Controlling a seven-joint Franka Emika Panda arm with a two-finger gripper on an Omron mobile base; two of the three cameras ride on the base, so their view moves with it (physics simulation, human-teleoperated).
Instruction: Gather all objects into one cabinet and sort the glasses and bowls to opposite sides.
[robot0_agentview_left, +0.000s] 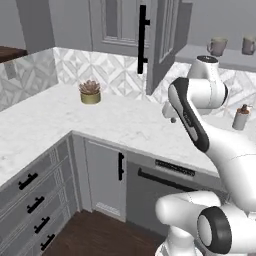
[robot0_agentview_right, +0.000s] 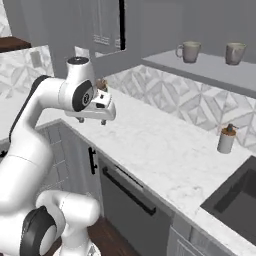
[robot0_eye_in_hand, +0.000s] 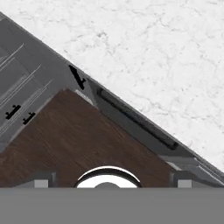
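Nearest the base, the white arm bends up in front of the white marbled worktop (robot0_agentview_left: 65, 120), above the grey lower cupboards with short black handles (robot0_agentview_left: 30, 200) and the dark-fronted appliance with a long bar handle (robot0_agentview_right: 130, 192). Its claw (robot0_agentview_right: 92, 120) hangs high above the floor in front of the worktop, pointing down; in the hand view the 2 tips (robot0_eye_in_hand: 43, 180) stand far apart at the bottom corners, so the claw is spread and holds nothing. Beneath them lies the brown wooden floor (robot0_eye_in_hand: 74, 140) in front of the worktop rim.

Farther back on the worktop, a small reddish succulent in a round yellow-green pot (robot0_agentview_left: 90, 93) stands near the patterned grey wall tiles (robot0_agentview_left: 107, 70). To the right, a small beige soap pump bottle with a dark top (robot0_agentview_right: 226, 139) stands beside the dark sink basin (robot0_agentview_right: 237, 192).

Farthest, the grey upper wall cabinet with its tall panelled door and long black bar handle (robot0_agentview_left: 143, 37) stands open. On its pale grey inner shelf (robot0_agentview_right: 200, 65) rest 2 beige-grey handled cups, the left cup (robot0_agentview_right: 189, 51) and the right cup (robot0_agentview_right: 235, 52), upright and well apart.
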